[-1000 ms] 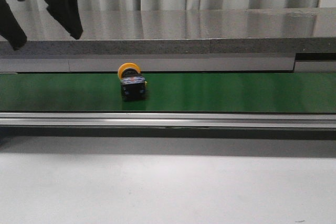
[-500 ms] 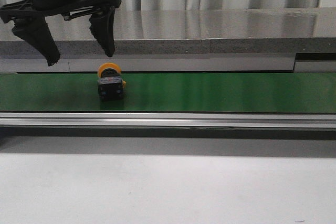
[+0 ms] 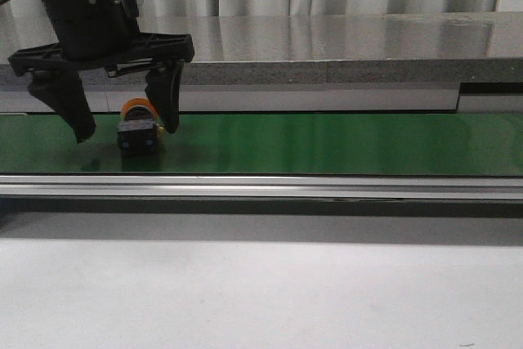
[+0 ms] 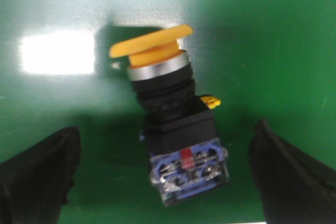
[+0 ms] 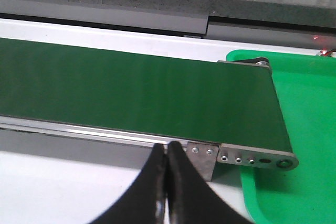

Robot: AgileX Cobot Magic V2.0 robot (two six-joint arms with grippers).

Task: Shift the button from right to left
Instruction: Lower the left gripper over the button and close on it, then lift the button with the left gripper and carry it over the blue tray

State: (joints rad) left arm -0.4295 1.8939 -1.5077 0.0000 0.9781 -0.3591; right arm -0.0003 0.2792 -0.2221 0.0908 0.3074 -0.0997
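Note:
The button [image 3: 136,130] lies on its side on the green conveyor belt [image 3: 327,143], yellow-orange head toward the back, black body toward the front. My left gripper [image 3: 125,128] is open and straddles it, one finger on each side, not touching. In the left wrist view the button [image 4: 173,124] lies between the two black fingers [image 4: 37,174], its blue and red contact end nearest the camera. My right gripper [image 5: 167,153] is shut and empty, out of the front view, near the belt's right end.
A grey metal rail [image 3: 261,187] runs along the belt's front edge, with a white table [image 3: 261,292] before it. A raised grey ledge [image 3: 327,71] runs behind the belt. A green tray [image 5: 304,124] sits past the belt's right end.
The button has travelled left along the belt. My left gripper has come down from above and now has its open fingers on either side of the button.

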